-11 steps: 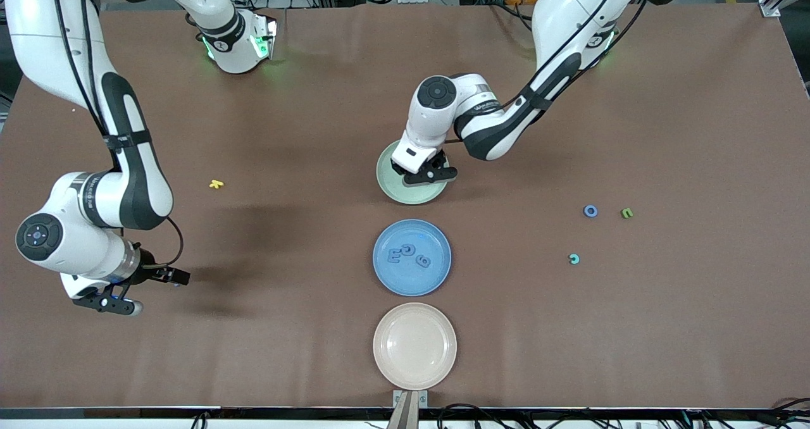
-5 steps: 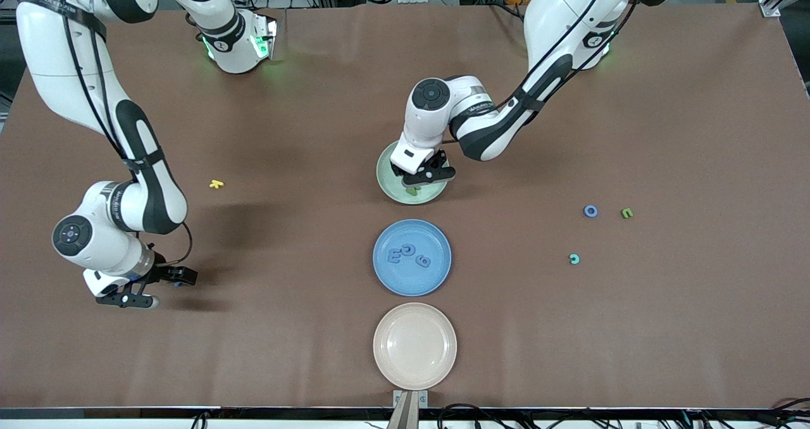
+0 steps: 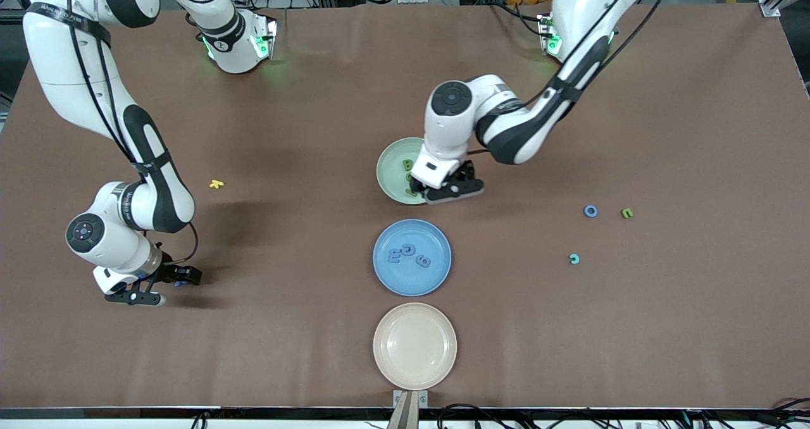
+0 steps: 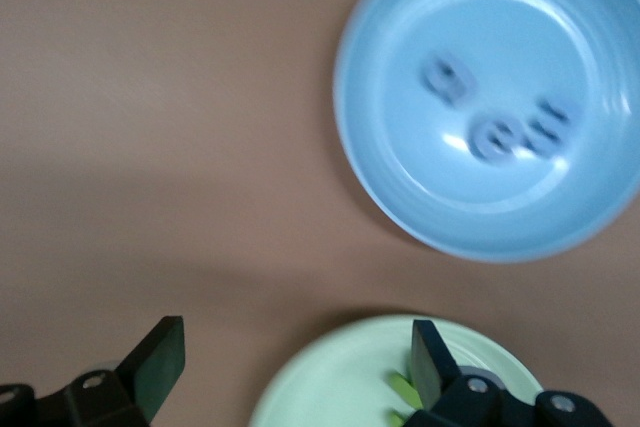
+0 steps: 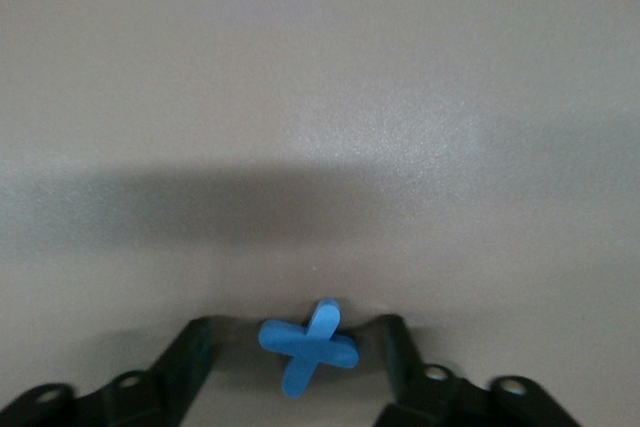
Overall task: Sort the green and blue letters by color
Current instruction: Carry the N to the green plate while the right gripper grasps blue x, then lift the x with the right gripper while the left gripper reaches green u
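Note:
The green plate (image 3: pixel 391 166) holds three olive green letters (image 3: pixel 409 164); one shows in the left wrist view (image 4: pixel 402 388). My left gripper (image 3: pixel 447 191) is open and empty over that plate's edge on the side of the left arm's end; its own view (image 4: pixel 295 363) shows the wide gap. The blue plate (image 3: pixel 383 271) holds three blue letters (image 3: pixel 408 250), which also show in the left wrist view (image 4: pixel 497 137). My right gripper (image 3: pixel 182 278) is low at the right arm's end, open, with a blue X letter (image 5: pixel 308 347) between its fingers, apart from both. A blue O (image 3: pixel 590 211) and a green letter (image 3: pixel 626 213) lie loose.
An empty beige plate (image 3: pixel 414 378) lies nearest the front camera. A teal letter (image 3: pixel 574 259) lies nearer the camera than the blue O. A yellow letter (image 3: pixel 216 184) lies toward the right arm's end.
My left gripper let a green letter go into the green plate and moved off toward its edge. My right arm moved a little toward the middle of the table.

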Tool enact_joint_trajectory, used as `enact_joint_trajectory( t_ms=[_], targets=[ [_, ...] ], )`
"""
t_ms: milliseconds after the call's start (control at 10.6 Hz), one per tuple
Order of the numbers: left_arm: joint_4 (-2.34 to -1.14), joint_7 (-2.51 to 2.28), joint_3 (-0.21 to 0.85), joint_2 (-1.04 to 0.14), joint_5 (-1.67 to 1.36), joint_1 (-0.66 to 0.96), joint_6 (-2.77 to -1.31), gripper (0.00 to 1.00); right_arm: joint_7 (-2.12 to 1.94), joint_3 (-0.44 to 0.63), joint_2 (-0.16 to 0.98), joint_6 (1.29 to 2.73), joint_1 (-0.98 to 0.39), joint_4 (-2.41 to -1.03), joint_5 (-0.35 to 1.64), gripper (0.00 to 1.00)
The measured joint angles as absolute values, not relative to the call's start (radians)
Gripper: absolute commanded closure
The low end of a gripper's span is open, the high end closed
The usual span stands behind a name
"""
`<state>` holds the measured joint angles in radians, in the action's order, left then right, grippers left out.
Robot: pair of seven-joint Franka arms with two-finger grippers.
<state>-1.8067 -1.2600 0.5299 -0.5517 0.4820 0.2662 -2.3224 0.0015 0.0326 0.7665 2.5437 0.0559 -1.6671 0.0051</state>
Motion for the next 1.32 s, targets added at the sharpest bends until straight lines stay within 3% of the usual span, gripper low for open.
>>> enact_joint_trajectory(
  t_ms=[378, 755, 1322],
  targets=[
    [-1.843, -0.998, 0.528, -0.487, 0.482, 0.095, -2.199, 0.00, 0.000, 0.032, 0.757, 2.542, 0.056, -1.665, 0.005, 0.78],
    [-1.904, -0.641, 0.528, -0.456, 0.482, -0.145, -2.197, 0.00, 0.009, 0.030, 0.757, 2.522, 0.052, -1.652, 0.005, 0.80],
    [-1.932, -0.473, 0.528, -0.466, 0.481, -0.344, -2.198, 0.00, 0.315, 0.022, 0.730, 2.430, -0.053, -1.590, 0.008, 0.83]
  ],
)
